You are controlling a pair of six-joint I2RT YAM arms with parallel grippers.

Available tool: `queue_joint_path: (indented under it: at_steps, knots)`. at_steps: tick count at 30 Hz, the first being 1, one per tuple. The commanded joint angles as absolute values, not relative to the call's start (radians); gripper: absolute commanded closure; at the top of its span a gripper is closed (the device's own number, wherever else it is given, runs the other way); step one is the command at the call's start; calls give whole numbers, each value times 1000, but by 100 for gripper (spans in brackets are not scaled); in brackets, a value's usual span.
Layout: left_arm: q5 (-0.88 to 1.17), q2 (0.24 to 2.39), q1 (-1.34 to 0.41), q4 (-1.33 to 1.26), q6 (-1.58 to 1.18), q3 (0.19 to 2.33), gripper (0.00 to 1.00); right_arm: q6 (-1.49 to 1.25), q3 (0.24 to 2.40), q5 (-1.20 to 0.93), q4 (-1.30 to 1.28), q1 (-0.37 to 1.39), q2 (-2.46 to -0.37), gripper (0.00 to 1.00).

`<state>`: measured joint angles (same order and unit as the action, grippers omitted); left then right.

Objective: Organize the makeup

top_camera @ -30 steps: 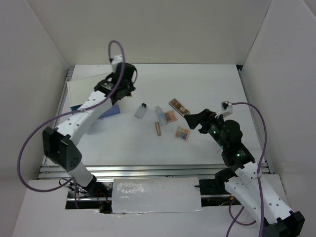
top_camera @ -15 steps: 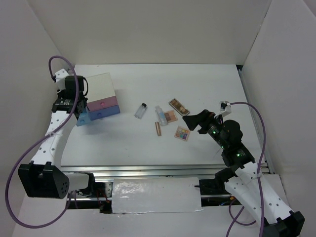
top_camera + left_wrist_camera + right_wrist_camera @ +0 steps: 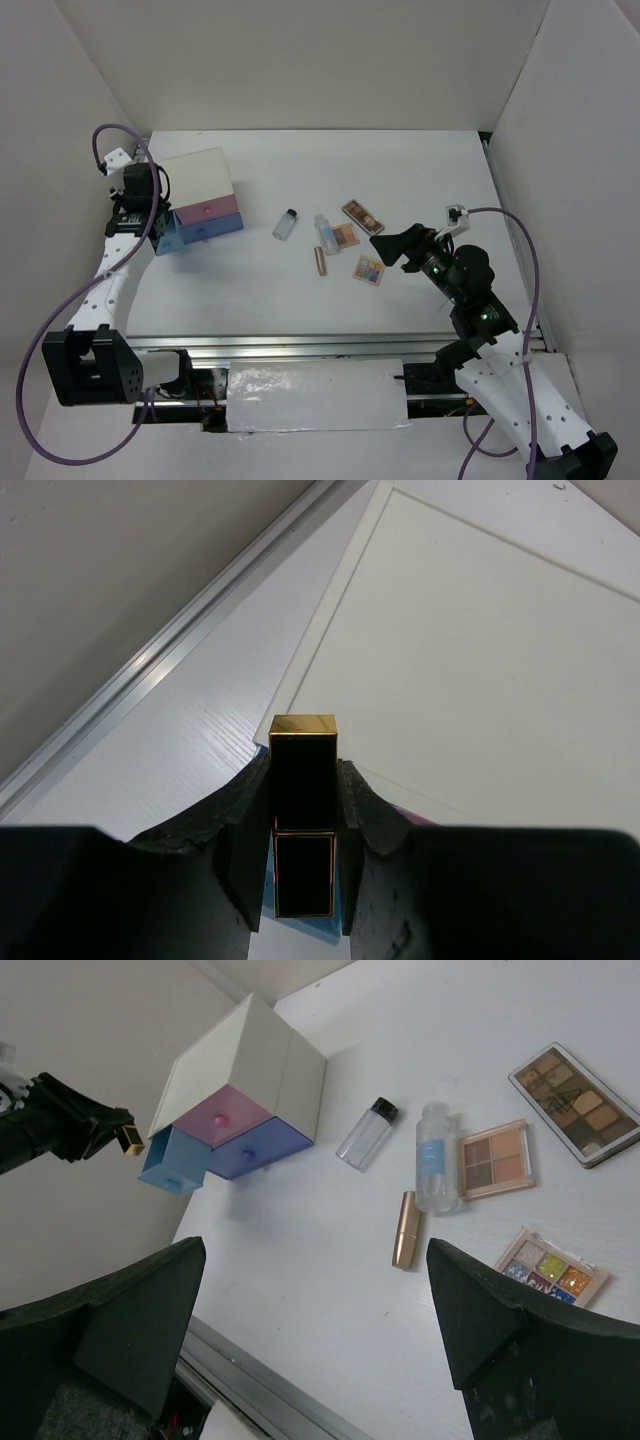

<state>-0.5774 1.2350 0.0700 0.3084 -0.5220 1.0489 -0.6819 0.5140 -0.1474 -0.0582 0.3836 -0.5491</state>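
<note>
The left gripper (image 3: pixel 303 798) has its fingers (image 3: pixel 245 825) drawn in narrow on a black gold-trimmed case (image 3: pixel 303 770), squeezing its two long sides; the case is a slim square-sided stick, glossy black, with a gold end cap and a thin gold line round its middle; its long axis runs crosswise to the fingers, gold end sticking out from between them. It hangs close to the table's left edge, just beside the metal rail, over the left side of the white box (image 3: pixel 195 172), whose pale blue drawer (image 3: pixel 170 242) stands pulled out toward the near-left; there is little room between box and rail.

A broad bare strip of table (image 3: pixel 250 290) separates the box from the rest of the makeup near the middle: a small clear bottle (image 3: pixel 286 224) with a dark cap, a clear tube (image 3: pixel 326 235) touching a pinkish-tan palette (image 3: pixel 345 237), a brown palette (image 3: pixel 362 216) toward the far side, a brown-gold stick (image 3: pixel 320 262) and a multicoloured palette (image 3: pixel 369 270) nearer.

The right gripper (image 3: pixel 388 246) hovers just right of these, fingers spread wide, holding nothing; the table's right side and far edge lie open.
</note>
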Motion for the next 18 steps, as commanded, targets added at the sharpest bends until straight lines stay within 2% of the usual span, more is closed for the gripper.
queue_joint_path:
  at_steps: [1, 18]
  knots:
    - [-568, 1210, 80, 238, -511, 1058, 87, -663, 505, -152, -14, 385, -543, 0]
    - [-597, 1223, 77, 305, -575, 1023, 85, -658, 508, -150, -21, 385, -529, 0]
